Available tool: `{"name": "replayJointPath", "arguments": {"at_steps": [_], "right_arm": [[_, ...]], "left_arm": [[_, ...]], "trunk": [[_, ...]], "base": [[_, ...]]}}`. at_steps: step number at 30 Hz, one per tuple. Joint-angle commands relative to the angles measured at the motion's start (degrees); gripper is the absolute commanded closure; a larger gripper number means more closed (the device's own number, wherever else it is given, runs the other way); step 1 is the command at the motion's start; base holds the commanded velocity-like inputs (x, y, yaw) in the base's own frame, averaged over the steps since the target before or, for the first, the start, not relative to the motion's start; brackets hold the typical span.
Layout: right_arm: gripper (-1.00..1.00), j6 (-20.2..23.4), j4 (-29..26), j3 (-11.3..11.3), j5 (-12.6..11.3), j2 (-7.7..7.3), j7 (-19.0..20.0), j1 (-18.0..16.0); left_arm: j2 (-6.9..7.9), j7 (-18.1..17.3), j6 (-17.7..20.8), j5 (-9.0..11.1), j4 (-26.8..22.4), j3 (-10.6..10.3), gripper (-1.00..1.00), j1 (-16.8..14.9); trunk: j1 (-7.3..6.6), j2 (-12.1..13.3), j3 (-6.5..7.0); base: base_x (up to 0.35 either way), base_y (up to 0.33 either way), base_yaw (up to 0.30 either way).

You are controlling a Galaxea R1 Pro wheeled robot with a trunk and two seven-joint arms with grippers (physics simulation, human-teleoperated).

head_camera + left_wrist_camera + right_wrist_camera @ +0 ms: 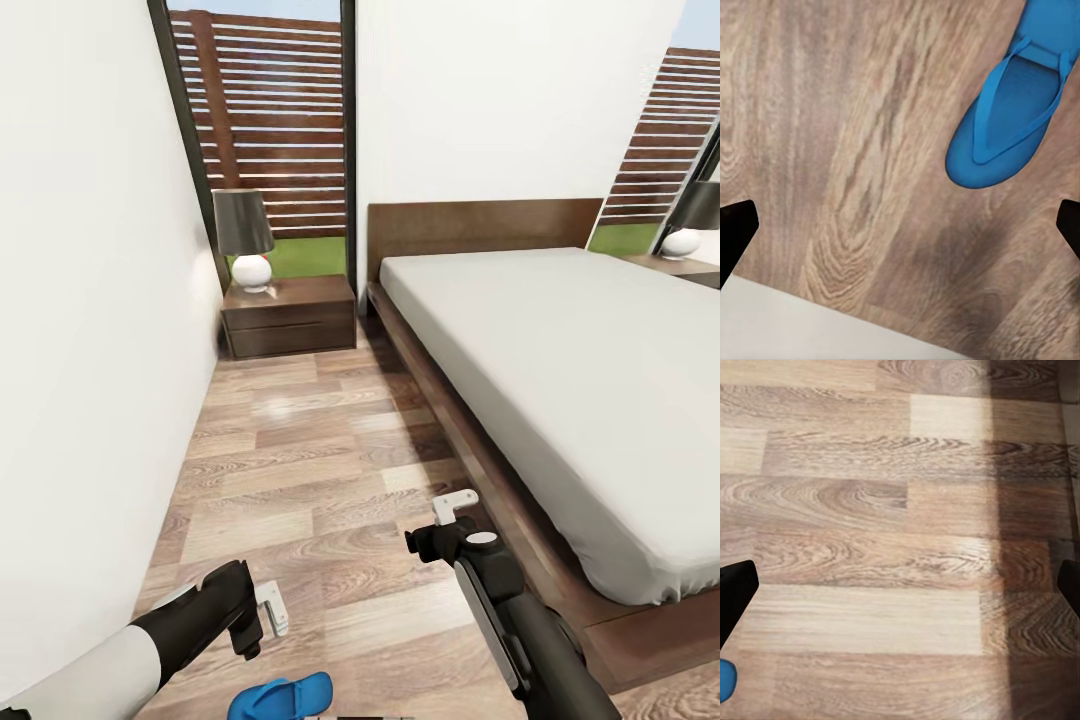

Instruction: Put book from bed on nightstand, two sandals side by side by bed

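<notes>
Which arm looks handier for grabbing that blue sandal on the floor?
Probably the left. Its claw hangs open nearer the sandal, which lies close in the left wrist view. The right claw is further off, toward the bed.

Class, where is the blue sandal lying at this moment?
In the head view the blue sandal lies on the wood floor at the bottom edge, just right of the left gripper; the left wrist view shows it too.

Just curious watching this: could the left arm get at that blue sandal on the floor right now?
Probably yes. The left claw hangs open just above the sandal, with bare floor between them.
</notes>
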Motion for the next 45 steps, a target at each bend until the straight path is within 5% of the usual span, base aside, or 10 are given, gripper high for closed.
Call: {"name": "replayJointPath", "arguments": {"at_steps": [1, 10, 22, 36, 45], "right_arm": [[-1.00, 0.28, -0.05, 0.08, -0.06, 0.00, -0.32, -0.04], [-1.00, 0.28, 0.01, 0.15, -0.05, -0.01, -0.34, -0.04], [-1.00, 0.28, -0.13, 0.79, -0.02, 0.00, -0.36, -0.04], [-1.00, 0.26, -1.15, 0.87, 0.03, 0.01, -0.37, -0.02], [-1.00, 0.28, -3.54, 0.86, -0.27, -0.01, -0.44, 0.86]], "left_arm": [[0.05, -0.50, 0.05, -0.61, -0.13, -0.18, -1.00, -0.04], [-0.22, -0.47, 0.07, -0.68, -0.14, -0.08, -1.00, -0.05], [-1.40, 0.65, 0.07, -0.92, -0.02, -0.10, -1.00, -0.07], [-3.29, 9.04, 0.07, -0.63, 0.63, -0.34, -1.00, 0.05], [-3.48, 9.98, 0.07, -0.57, 0.65, -0.38, -1.00, 0.07]], "trunk": [[-0.01, -0.02, -0.05], [-0.01, -0.02, -0.05], [0.30, -0.18, -2.71], [0.66, -0.37, -5.81], [0.89, -0.49, -7.81]], "base": [[0.003, 0.000, 0.000], [0.000, 0.000, 0.000], [0.000, 0.000, 0.000], [0.000, 0.000, 0.000], [0.000, 0.000, 0.000]]}}
